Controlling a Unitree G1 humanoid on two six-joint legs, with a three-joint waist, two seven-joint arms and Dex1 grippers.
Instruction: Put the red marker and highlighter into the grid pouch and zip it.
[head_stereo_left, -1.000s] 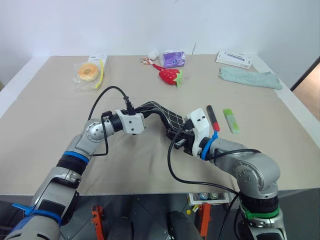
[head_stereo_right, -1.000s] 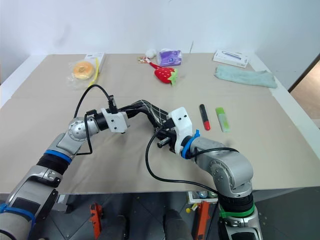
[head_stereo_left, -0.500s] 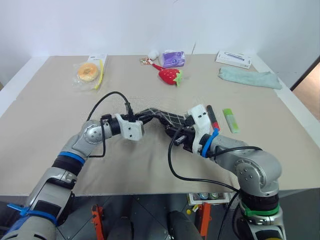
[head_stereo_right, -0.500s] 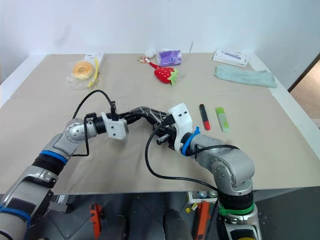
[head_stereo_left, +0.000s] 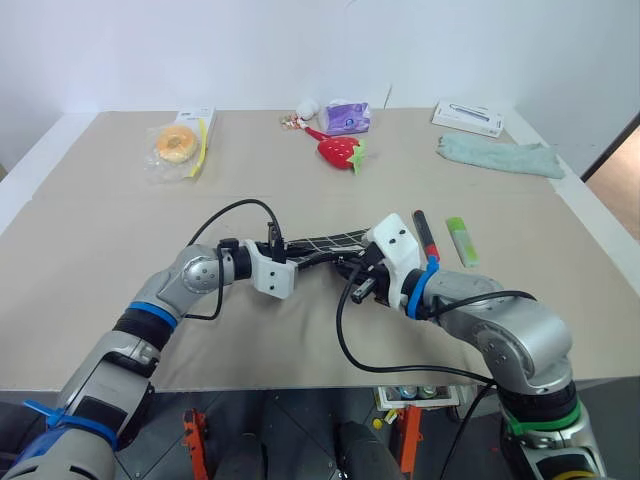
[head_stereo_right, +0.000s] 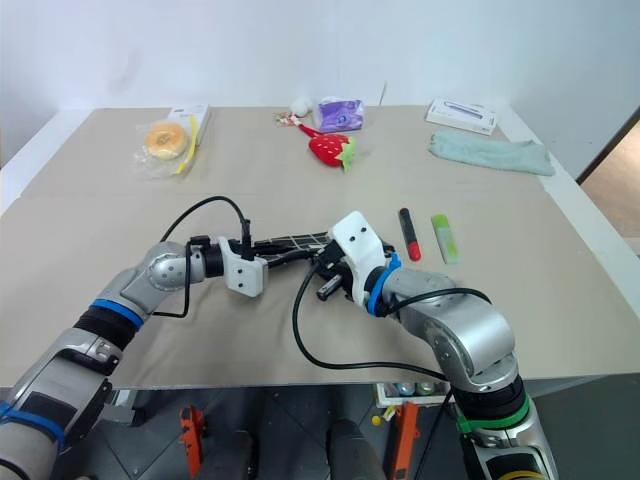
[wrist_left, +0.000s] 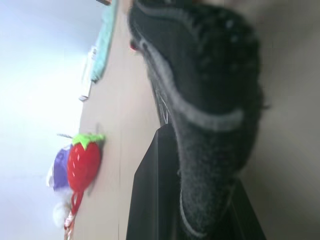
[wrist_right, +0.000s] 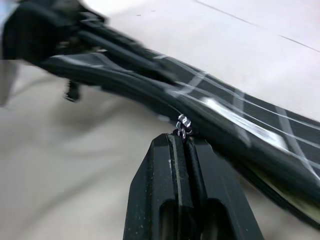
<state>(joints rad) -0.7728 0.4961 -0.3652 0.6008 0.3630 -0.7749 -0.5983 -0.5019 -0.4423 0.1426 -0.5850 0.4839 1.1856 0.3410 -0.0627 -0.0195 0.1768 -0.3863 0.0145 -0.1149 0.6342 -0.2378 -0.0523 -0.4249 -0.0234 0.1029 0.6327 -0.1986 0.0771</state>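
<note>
The grid pouch (head_stereo_left: 330, 242), black with white lines, hangs stretched between my two grippers just above the table's middle. My left gripper (head_stereo_left: 300, 258) is shut on the pouch's left end, whose dark fabric edge (wrist_left: 210, 100) runs close past its fingers. My right gripper (wrist_right: 180, 137) is shut on the small metal zipper pull (wrist_right: 181, 124) at the pouch's upper edge. The red marker (head_stereo_left: 425, 237) lies on the table just right of my right gripper. Beside it, further right, lies the light-green highlighter (head_stereo_left: 461, 241). Both are outside the pouch.
A red strawberry toy (head_stereo_left: 338, 150), a purple packet (head_stereo_left: 346, 117) and a bagged donut (head_stereo_left: 175, 143) sit at the back. A white box (head_stereo_left: 467, 118) and a pale green cloth (head_stereo_left: 498, 155) lie at the back right.
The pouch has come down from a raised arch to a flatter line near the table. My left gripper sank with it, and my right wrist rolled while keeping its place.
</note>
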